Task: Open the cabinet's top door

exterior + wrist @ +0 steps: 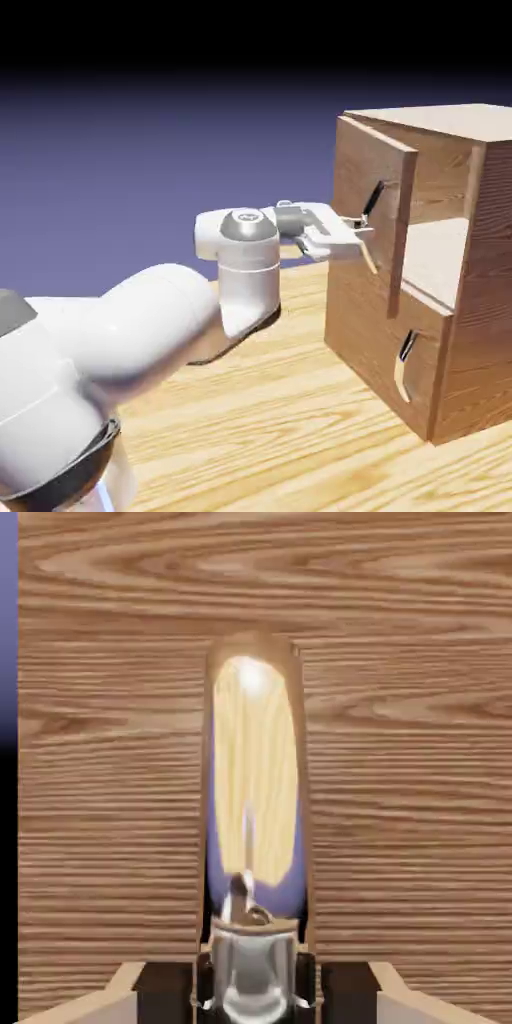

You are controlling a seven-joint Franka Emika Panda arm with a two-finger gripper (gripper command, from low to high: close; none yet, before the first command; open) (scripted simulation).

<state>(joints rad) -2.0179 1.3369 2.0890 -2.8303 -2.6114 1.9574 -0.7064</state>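
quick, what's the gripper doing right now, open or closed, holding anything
Gripper: closed on the top door's handle; the top door stands partly open from the cabinet.

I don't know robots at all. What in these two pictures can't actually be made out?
- Cabinet inside: exterior view, mostly hidden by the part-open top door and side wall.
- Cabinet's right part: cut off by that view's edge.
- Gripper fingertips: exterior view, too small for detail.
- Lower handle: too small for detail.
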